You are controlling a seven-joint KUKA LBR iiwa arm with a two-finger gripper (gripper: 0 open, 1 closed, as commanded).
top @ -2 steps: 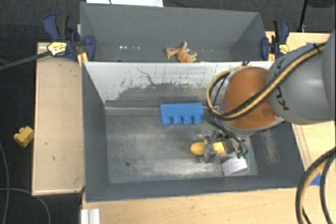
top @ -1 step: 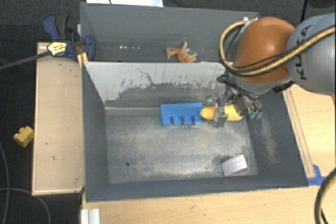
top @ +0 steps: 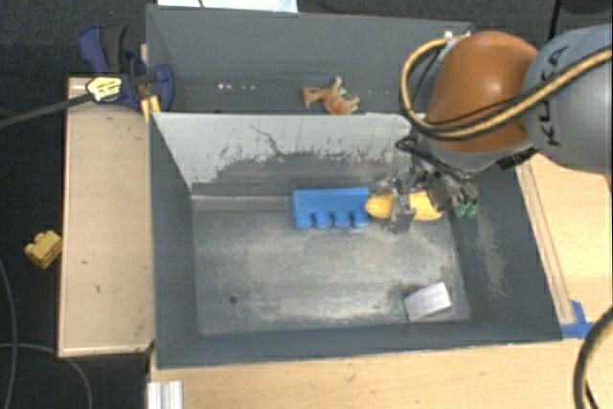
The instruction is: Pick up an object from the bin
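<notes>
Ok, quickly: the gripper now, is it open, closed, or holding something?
Gripper: cannot be told; it is low over the yellow thing beside the blue block.

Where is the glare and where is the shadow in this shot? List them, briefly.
Camera view: a pale sheen lies on the scuffed back wall and floor of the bin; there is a faint shadow along the blue block; the bin's right side is darker beneath the arm, where the pincer hangs by a yellow piece; the silver block catches light.
</notes>
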